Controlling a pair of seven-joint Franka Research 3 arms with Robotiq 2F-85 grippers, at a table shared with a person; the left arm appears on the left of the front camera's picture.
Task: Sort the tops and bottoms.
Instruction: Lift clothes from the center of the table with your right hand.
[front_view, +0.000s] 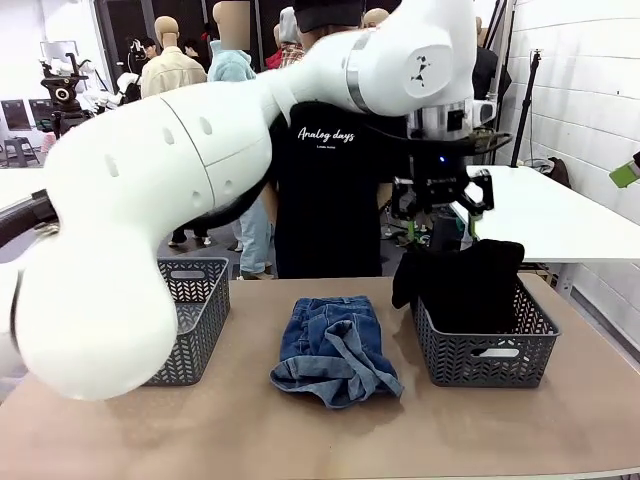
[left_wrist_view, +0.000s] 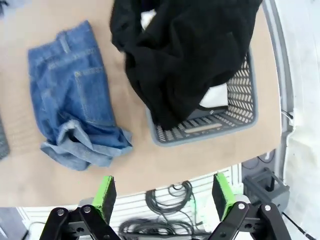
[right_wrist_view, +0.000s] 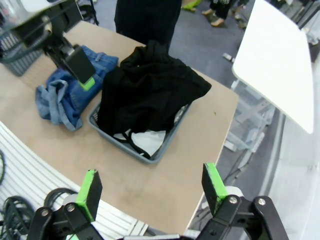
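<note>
- The table (front_view: 300, 440) carries two grey baskets, with the denim garment between them.
- The right-hand basket (front_view: 490, 360) is heaped; the left-hand basket (front_view: 195, 300) looks empty from the front.
- The black garment heap (front_view: 470, 280) sits in that right basket and drapes over its far and side rims. Judged risk: a grab at one loose fold could drag the whole heap, or the light basket, off its place.
- The denim garment (front_view: 335, 345) lies crumpled on the bare table, unsorted. A pinch on its rolled hem alone may let it slip free.
- The white garment (left_wrist_view: 216, 94) lies at the basket's bottom, mostly buried under black.
- The left gripper (front_view: 440, 212) hovers above the heap, fingers spread wide, holding and touching nothing.
- The right gripper (right_wrist_view: 150, 190) hangs high over the table's edge, fingers likewise spread and empty.
</note>
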